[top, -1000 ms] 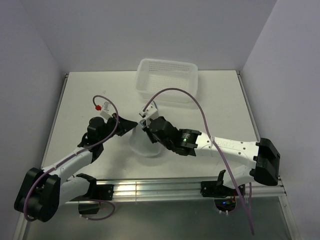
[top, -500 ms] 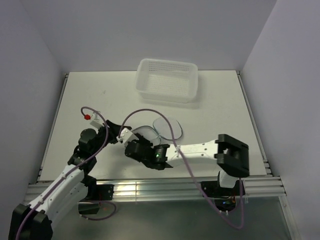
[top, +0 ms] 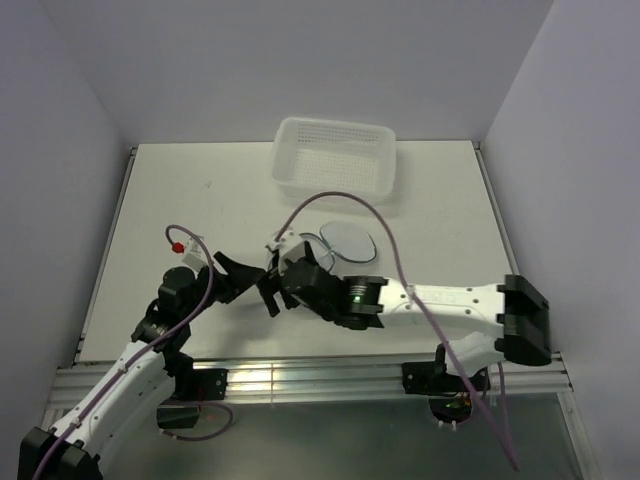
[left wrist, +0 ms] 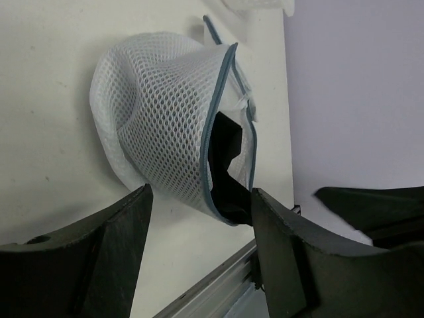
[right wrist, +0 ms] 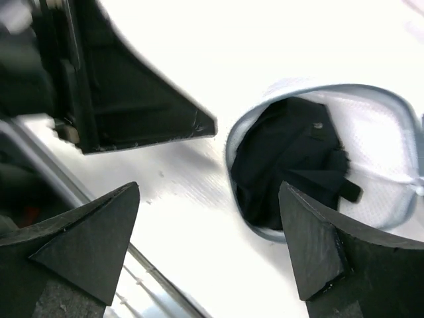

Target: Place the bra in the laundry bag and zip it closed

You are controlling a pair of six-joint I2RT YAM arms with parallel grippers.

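The round white mesh laundry bag [left wrist: 159, 126] lies on the white desk [top: 170, 190], at about two o'clock from both arms' jaws. Its dark zipper rim [left wrist: 222, 93] gapes, and the soft black fabric bra [right wrist: 285, 156] sits inside, bulging at the mouth. The left gripper [left wrist: 199, 195] and right gripper [right wrist: 209, 189] hold their jaws wide, with nothing in them. The bag looks light and floppy and will likely slide when tugged, so one arm should pinch the rim while the other draws the zipper.

The bra [right wrist: 288, 159] is lying inside the laundry bag [top: 345, 243], on the table [top: 180, 190] before the basket [top: 335, 160]. My left gripper [top: 238, 277] is hovering just left of my right gripper [top: 277, 293], both left of the bag.
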